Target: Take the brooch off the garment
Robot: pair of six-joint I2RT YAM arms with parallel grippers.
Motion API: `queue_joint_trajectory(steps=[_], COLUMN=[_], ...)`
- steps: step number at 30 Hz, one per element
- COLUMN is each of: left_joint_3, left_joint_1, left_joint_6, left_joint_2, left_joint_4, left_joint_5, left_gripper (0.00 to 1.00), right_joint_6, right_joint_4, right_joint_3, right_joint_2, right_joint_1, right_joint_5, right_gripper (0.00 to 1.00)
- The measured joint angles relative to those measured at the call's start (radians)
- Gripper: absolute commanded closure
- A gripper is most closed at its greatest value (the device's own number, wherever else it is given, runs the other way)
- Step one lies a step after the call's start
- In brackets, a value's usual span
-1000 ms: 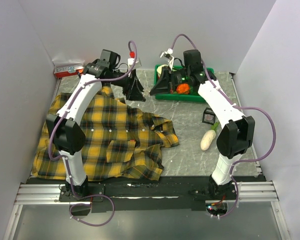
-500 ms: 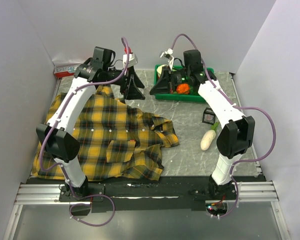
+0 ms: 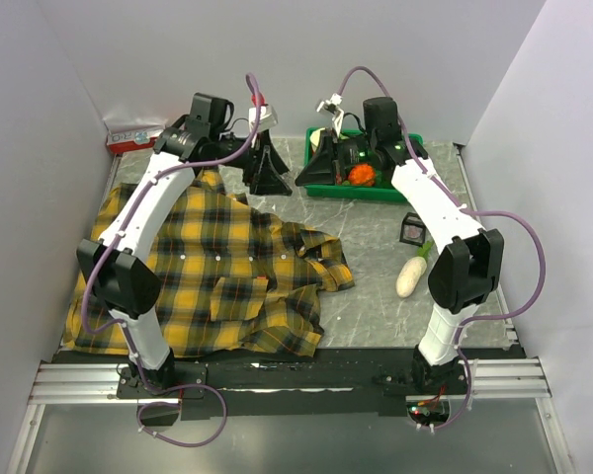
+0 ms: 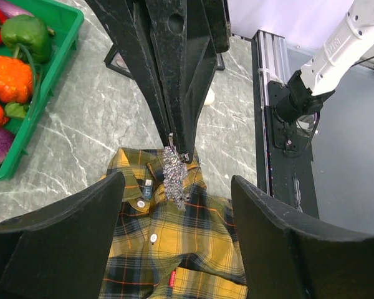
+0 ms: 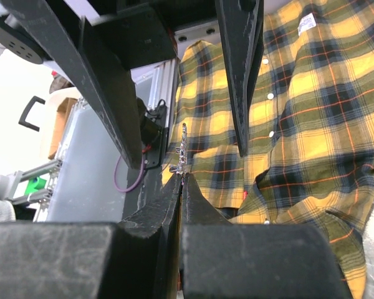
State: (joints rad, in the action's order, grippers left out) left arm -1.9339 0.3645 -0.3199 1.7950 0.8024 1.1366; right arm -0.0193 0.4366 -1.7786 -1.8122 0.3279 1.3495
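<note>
Beyond the far left corner of the yellow-and-black plaid button-up shirt (image 3: 217,267) lies a red-and-white box (image 3: 133,136); its print is too small to read. The shirt's white neck label (image 5: 306,23) and small red tag (image 4: 172,276) are equally illegible. Just past the shirt's collar the left gripper (image 3: 268,184) stands spread wide, holding nothing — its fingers (image 4: 81,218) flank the small silvery sparkling brooch (image 4: 174,179) without touching it. The brooch hangs clear of the shirt, pinched at the tips of the right gripper (image 5: 181,177), whose jaws are pressed together on it.
</note>
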Motion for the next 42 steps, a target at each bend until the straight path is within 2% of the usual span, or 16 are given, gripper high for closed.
queue_joint_trajectory(steps=[5, 12, 23, 36, 39, 40, 41, 42], left_joint_3=[0.000, -0.002, -0.002, 0.000, 0.009, 0.013, 0.018, 0.020], left_joint_1=[0.009, 0.010, 0.010, 0.010, 0.011, 0.012, 0.012, 0.012], left_joint_6=[-0.005, -0.002, 0.056, 0.107, 0.103, 0.103, 0.100, 0.100], left_joint_2=[0.004, 0.007, 0.029, 0.031, 0.031, 0.031, 0.031, 0.031], left_joint_4=[0.003, 0.002, -0.031, -0.065, -0.064, -0.064, -0.062, -0.059], left_joint_5=[-0.008, -0.017, -0.036, -0.031, -0.025, -0.021, -0.016, -0.011], left_gripper=[0.31, 0.44, 0.44, 0.51, 0.60, 0.66, 0.77, 0.80], right_joint_6=[-0.041, -0.050, 0.000, 0.069, 0.069, 0.069, 0.069, 0.071], right_joint_4=[-0.033, -0.033, -0.006, 0.040, 0.040, 0.039, 0.039, 0.039], right_joint_3=[0.004, 0.004, 0.004, 0.004, 0.004, 0.004, 0.004, 0.004], right_joint_2=[0.000, 0.000, 0.000, 0.010, 0.011, 0.011, 0.011, 0.011], right_joint_1=[0.000, 0.000, 0.005, 0.016, 0.016, 0.016, 0.016, 0.016], right_joint_5=[0.000, 0.000, -0.006, -0.029, -0.032, -0.035, -0.043, -0.049], right_gripper=[0.99, 0.99, 0.98, 0.98, 0.98, 0.98, 0.98, 0.98])
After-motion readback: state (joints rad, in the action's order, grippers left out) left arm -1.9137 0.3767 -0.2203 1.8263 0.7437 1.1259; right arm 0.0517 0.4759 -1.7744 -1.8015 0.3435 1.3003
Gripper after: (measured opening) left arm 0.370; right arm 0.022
